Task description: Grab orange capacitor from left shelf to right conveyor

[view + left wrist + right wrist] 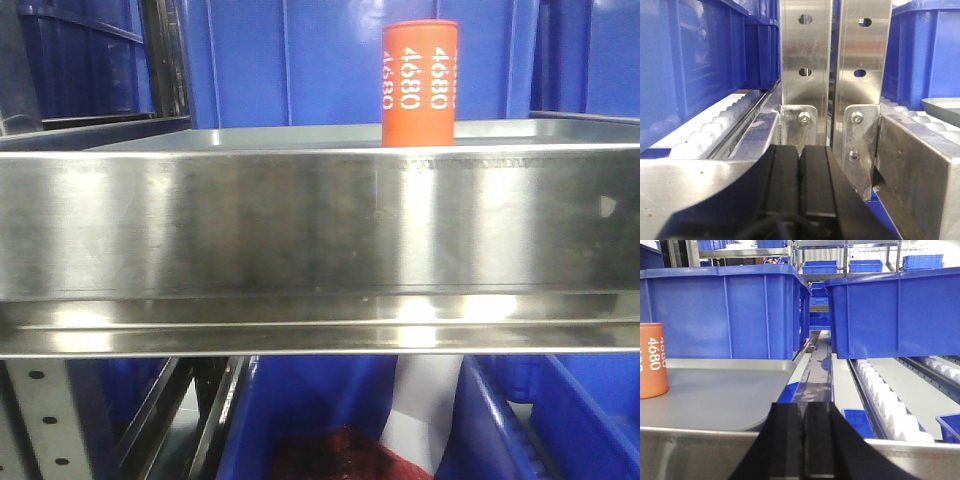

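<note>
The orange capacitor (419, 83) stands upright on the stainless steel shelf (300, 230), behind its tall front lip, right of centre. It also shows at the left edge of the right wrist view (653, 360), on a grey surface. My right gripper (803, 410) is shut and empty, at the shelf's front lip, well to the right of the capacitor. My left gripper (799, 152) is shut and empty, facing two perforated steel uprights (805, 55). The conveyor shows on the right of the right wrist view.
Blue plastic bins stand behind the capacitor (300, 60) and below the shelf (300, 420). More blue bins (725, 310) sit on white roller tracks (890, 400) in the right wrist view. A blue bin (690, 65) and rollers flank the left gripper.
</note>
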`<action>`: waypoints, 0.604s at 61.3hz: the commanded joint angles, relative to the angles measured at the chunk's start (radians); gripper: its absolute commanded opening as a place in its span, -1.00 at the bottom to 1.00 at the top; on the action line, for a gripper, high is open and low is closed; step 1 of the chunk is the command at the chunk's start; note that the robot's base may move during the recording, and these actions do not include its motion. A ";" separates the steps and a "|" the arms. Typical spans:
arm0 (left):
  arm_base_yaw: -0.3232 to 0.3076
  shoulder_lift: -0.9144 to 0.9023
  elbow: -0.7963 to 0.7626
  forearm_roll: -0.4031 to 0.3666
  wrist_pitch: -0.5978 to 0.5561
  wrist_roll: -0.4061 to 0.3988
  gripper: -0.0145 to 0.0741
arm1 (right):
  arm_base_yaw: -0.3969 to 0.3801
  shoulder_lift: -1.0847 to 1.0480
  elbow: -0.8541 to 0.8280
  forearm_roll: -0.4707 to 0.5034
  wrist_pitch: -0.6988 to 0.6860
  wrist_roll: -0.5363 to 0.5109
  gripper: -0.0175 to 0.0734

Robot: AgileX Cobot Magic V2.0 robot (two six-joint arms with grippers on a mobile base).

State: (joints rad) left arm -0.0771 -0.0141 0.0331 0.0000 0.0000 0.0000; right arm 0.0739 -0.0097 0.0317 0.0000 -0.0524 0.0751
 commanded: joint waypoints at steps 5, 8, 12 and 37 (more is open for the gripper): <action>-0.002 0.010 -0.008 -0.005 -0.090 0.000 -0.91 | -0.004 -0.019 0.001 -0.006 -0.091 -0.005 -0.51; -0.002 0.010 -0.008 -0.005 -0.090 0.000 -0.91 | -0.004 -0.019 0.001 -0.006 -0.091 -0.005 -0.51; -0.002 0.010 -0.008 -0.005 -0.090 0.000 -0.91 | -0.004 -0.019 0.001 -0.006 -0.091 -0.005 -0.51; -0.002 0.010 -0.008 -0.005 -0.090 0.000 -0.91 | -0.004 -0.019 0.001 0.000 -0.155 0.005 -0.51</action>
State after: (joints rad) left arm -0.0771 -0.0141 0.0331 0.0000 -0.0060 0.0000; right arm 0.0739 -0.0097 0.0317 0.0000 -0.0673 0.0751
